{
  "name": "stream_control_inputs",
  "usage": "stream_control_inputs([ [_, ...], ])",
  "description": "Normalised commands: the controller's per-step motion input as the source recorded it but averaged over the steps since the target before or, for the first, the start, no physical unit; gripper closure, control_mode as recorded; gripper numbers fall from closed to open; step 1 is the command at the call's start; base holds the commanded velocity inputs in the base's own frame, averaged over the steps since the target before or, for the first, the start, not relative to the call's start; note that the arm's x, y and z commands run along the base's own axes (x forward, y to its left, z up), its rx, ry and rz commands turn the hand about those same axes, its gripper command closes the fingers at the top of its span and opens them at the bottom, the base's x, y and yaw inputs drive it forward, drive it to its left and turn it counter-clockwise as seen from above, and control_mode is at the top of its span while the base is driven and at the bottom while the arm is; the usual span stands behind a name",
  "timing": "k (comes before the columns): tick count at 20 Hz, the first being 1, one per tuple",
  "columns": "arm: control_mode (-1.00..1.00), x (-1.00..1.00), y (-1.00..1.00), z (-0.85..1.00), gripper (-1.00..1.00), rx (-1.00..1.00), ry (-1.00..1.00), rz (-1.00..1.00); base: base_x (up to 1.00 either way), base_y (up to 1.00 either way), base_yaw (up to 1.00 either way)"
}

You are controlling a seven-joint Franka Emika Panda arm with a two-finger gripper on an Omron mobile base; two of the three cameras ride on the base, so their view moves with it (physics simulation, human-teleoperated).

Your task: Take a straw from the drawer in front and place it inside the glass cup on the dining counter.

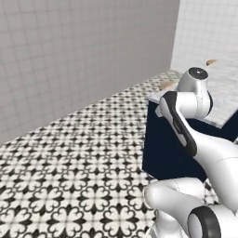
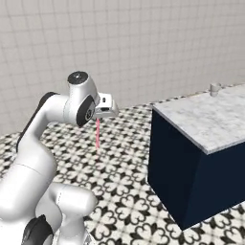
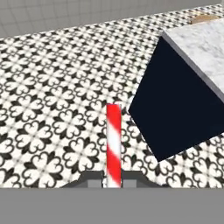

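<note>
beside the dining counter [image 2: 210, 119], off its near corner, i hang over the patterned floor [image 2: 124, 186] with the tiled wall [image 2: 143, 43] behind everything. that counter is the biggest thing near me: a white-grey marble slab on a dark navy base, standing to the right of my arm in the right base view and showing its dark corner at the right of my hand view. a round wooden stool top [image 3: 204, 19] peeks past the counter's far edge, and another shows by the counter's left side in the left base view.

the glass cup [image 2: 215, 89] stands upright on the counter's far end, well apart from me, small and greyish against the wall.

my gripper [image 2: 99, 118] sits out beyond the counter's near corner, above the floor and not over the slab. my jaws are pressed together on the straw [image 2: 97, 134], pinching its upper end. from there the red-and-white straw hangs roughly straight down toward the floor, clear of the counter and touching nothing else. in my hand view it runs up the middle between my two dark finger tips [image 3: 92, 179].
</note>
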Motion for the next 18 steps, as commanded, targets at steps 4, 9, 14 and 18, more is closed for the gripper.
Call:
stream_control_inputs([
  [4, 1.00, 0.00, 0.00, 0.00, 1.00, 0.00, 0.00, 0.00, 0.71, 1.00, -0.32],
  [9, 1.00, 0.00, 0.00, 0.00, 1.00, 0.00, 0.00, 0.00, 0.73, 0.99, -0.38],
  [14, 1.00, 0.00, 0.00, 0.00, 1.00, 0.00, 0.00, 0.00, 0.74, 0.94, -0.45],
  [18, 1.00, 0.00, 0.00, 0.00, 1.00, 0.00, 0.00, 0.00, 0.76, 0.93, -0.49],
])
